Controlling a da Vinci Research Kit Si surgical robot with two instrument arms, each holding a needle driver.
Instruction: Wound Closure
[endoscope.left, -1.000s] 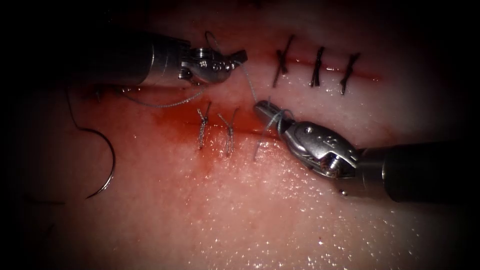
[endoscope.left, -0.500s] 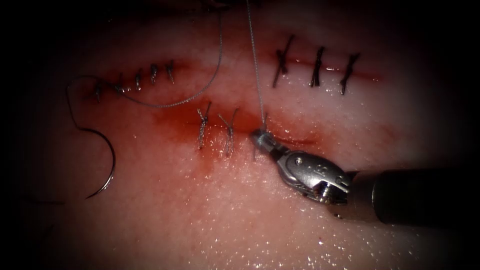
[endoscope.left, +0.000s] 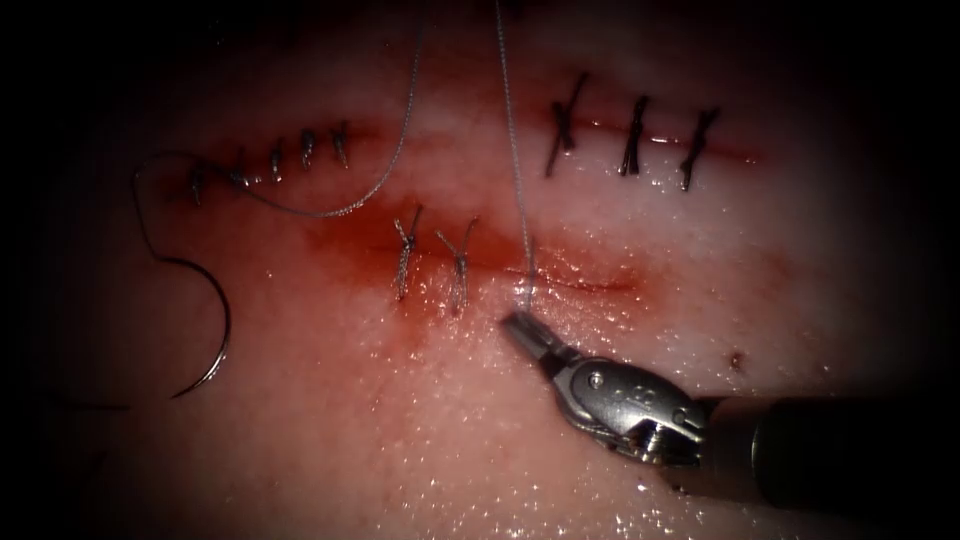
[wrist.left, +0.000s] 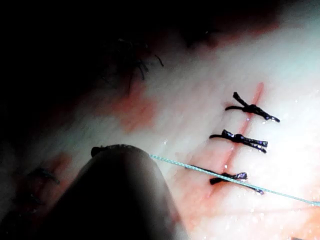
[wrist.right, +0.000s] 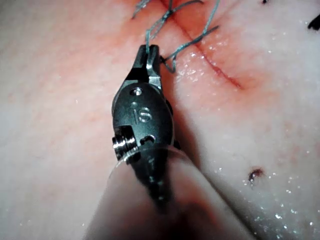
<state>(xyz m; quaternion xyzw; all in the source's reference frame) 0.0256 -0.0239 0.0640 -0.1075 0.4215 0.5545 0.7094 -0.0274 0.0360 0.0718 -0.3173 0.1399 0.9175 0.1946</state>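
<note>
Tissue (endoscope.left: 560, 440) bears the needle (endoscope.left: 205, 330) far left; right tool (endoscope.left: 522, 331) fingers clamp the thread (endoscope.left: 515, 180)

The right tool (endoscope.left: 518, 328) ends in two short, narrow grey-metal jaws on a rounded silver wrist block. That block carries a small round rivet near the jaws and stamped marks on its flat face; in the right wrist view (wrist.right: 148, 55) they read like "IS" under the rivet. A bright screw and pivot pin sit at the block's rear, where it joins a thick, smooth, dark shaft (endoscope.left: 840, 450). In the left wrist view, the left arm's shaft (wrist.left: 115, 200) shows as a dark, smooth, rounded tube.
</note>
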